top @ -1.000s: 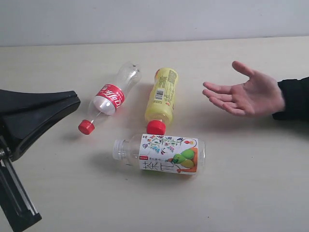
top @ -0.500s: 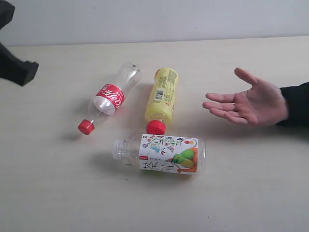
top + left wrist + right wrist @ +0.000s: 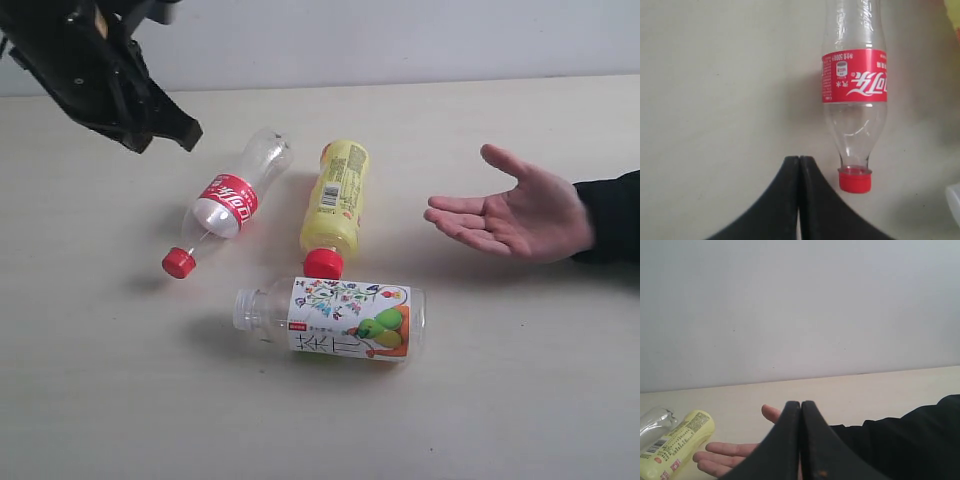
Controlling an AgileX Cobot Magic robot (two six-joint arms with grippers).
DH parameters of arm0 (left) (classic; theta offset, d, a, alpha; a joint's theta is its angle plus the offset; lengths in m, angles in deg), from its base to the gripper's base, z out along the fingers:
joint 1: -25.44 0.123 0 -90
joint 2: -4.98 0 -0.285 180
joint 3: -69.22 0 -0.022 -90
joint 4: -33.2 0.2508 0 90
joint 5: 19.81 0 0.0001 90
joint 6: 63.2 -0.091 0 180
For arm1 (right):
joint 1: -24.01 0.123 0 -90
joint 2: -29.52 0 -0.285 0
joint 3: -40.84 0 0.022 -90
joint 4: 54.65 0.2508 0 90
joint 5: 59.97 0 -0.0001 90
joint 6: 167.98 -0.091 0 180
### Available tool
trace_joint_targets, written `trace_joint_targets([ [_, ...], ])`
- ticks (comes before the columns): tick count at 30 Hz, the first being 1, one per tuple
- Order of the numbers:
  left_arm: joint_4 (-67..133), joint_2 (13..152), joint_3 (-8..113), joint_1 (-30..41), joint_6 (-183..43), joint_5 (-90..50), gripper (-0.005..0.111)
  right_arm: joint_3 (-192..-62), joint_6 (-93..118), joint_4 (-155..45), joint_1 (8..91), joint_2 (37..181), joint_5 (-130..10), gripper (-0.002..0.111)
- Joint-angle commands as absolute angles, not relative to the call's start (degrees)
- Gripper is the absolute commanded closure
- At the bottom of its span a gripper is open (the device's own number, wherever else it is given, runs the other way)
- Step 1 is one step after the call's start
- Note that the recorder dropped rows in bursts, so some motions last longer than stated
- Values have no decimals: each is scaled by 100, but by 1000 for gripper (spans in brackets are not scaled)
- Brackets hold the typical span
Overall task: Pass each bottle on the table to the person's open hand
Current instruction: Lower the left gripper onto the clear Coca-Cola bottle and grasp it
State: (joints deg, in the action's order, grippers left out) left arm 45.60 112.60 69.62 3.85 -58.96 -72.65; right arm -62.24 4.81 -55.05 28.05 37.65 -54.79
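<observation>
Three bottles lie on the pale table (image 3: 520,380). The clear bottle with the red label and cap (image 3: 228,200) (image 3: 854,95) lies at the left. A yellow bottle with a red cap (image 3: 335,205) (image 3: 676,445) lies beside it. The clear bottle with the pear label (image 3: 335,318) lies nearest the front. The person's open hand (image 3: 510,212) (image 3: 725,457) hovers palm up at the right. My left gripper (image 3: 165,135) (image 3: 799,159) is shut and empty, above the table left of the red-label bottle, its tips well above the level of the red cap (image 3: 855,180). The right gripper (image 3: 800,404) is shut, empty, in front of the hand.
A plain pale wall (image 3: 400,35) runs behind the table's far edge. The person's black sleeve (image 3: 612,215) reaches in from the right edge.
My left arm has swung up from the lower left to the upper left, now over the table beside the red-label bottle. The hand shifted slightly. The bottles have not moved.
</observation>
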Motion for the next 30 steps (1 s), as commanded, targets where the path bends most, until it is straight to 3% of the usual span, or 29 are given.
trace_joint_targets([
  [1, 4284, 12114, 7758, 449, -6004, -7487, 107, -6194, 480, -5505, 2776, 3731, -5499, 108],
  [5, 3983, 12555, 8336, 437, -6204, -7515, 100, -6194, 480, -5505, 2776, 3731, -5499, 108],
  [11, 3127, 12823, 8462, 437, -6902, -7178, 53, -6194, 480, -5505, 2776, 3731, -5499, 108],
  [13, 3127, 12904, 8462, 437, -6902, -7052, 45, -6194, 480, -5505, 2776, 3731, -5499, 108],
  [30, 3226, 13121, 8471, 437, -6889, -6590, 42, -6194, 480, -5505, 2776, 3731, -5499, 108],
])
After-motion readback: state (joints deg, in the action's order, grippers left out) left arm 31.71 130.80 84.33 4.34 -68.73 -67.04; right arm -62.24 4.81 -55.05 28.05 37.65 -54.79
